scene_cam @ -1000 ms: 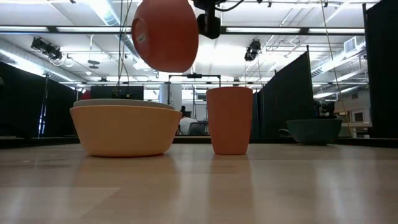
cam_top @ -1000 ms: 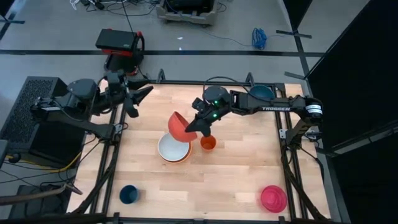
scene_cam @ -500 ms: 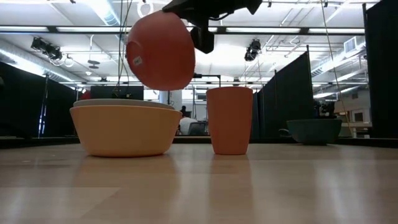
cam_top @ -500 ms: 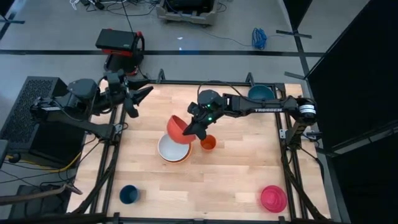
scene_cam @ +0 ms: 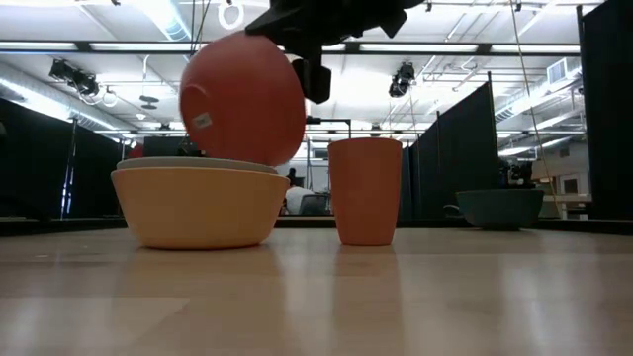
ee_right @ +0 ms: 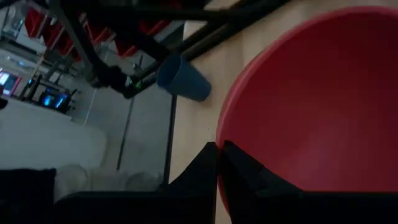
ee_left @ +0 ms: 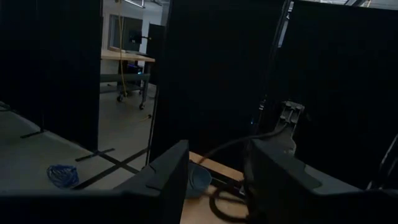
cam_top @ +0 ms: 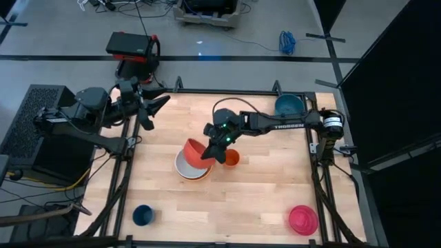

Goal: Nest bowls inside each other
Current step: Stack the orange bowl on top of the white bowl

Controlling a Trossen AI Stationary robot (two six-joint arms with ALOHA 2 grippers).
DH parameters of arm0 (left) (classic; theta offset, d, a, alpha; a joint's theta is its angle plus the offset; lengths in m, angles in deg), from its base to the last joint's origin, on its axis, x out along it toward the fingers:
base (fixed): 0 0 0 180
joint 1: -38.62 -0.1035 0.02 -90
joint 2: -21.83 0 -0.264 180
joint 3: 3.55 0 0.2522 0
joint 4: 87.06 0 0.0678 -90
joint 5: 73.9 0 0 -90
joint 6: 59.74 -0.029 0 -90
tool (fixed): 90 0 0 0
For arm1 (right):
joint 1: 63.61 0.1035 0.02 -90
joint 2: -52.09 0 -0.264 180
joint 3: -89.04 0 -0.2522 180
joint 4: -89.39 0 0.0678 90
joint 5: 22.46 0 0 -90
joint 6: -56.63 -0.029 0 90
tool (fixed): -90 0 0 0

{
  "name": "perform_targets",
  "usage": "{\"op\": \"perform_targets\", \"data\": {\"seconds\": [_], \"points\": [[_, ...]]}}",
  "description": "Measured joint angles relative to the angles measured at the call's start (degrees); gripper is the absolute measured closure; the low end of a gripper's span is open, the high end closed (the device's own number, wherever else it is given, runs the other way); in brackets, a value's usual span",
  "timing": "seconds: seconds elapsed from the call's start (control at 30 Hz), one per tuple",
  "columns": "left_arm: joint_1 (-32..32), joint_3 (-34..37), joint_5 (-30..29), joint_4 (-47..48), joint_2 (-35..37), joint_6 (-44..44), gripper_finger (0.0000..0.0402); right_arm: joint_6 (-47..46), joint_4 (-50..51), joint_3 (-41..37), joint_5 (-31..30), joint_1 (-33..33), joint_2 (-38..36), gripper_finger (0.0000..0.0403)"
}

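Right gripper [cam_top: 215, 146] over the desk [cam_top: 275, 186] middle, fingers clamped on the rim of a tilted red-orange bowl [cam_top: 193, 151], bowl hanging just above the white bowl [cam_top: 185, 165] nested in the orange bowl [scene_cam: 203, 206], orange cup [cam_top: 231, 158] beside, left gripper [cam_top: 148, 110] parked at the desk's far left edge, fingers partly apart, empty.

Tilted bowl [cam_top: 193, 151] over nested bowls [cam_top: 187, 167] mid-table, cup [cam_top: 231, 158] just right, another bowl [cam_top: 303, 220] near right corner

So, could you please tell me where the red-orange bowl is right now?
In the high view the red-orange bowl hangs tilted near the table's centre, held by the right gripper over the white bowl, left of the orange cup.
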Motion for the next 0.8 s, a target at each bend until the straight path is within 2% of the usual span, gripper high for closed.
{"op": "perform_targets", "data": {"seconds": [0.8], "points": [[0.00, 0.00, -0.04, -0.09, 0.00, 0.24, 0.0243, 1.67, -0.42, 0.00, -0.77, 0.13, 1.49, 0.0403]]}}
